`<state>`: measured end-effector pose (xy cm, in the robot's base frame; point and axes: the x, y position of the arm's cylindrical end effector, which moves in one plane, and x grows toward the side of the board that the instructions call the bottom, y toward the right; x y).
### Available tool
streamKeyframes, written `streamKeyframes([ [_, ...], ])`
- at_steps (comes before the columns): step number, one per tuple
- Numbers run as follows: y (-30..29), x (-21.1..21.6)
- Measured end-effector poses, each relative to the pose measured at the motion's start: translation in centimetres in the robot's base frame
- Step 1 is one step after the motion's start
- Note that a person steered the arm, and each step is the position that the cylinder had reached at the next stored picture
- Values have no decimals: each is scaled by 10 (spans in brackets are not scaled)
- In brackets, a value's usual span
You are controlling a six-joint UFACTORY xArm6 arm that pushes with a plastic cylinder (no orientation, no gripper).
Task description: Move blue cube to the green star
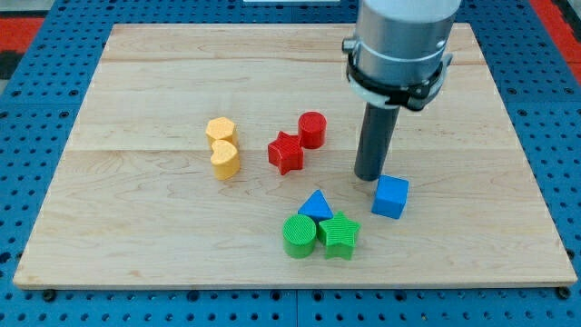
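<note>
The blue cube (390, 196) sits on the wooden board (136, 227) right of centre, toward the view's bottom. The green star (339, 235) lies below and left of it, about a block's width away. My tip (369, 176) is just above and left of the blue cube, nearly touching its upper left edge. The rod rises to the grey arm at the view's top.
A green cylinder (299, 235) touches the green star's left side. A blue triangle (316, 205) sits just above the two. A red star (286, 153) and red cylinder (312, 129) lie near centre. Two yellow blocks (222, 145) stand left of centre.
</note>
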<state>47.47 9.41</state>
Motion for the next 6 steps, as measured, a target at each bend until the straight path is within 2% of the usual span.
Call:
streamKeyframes([
  [1,43,-13],
  [2,75,-2],
  [3,68,15],
  [5,-9,17],
  [6,-22,23],
])
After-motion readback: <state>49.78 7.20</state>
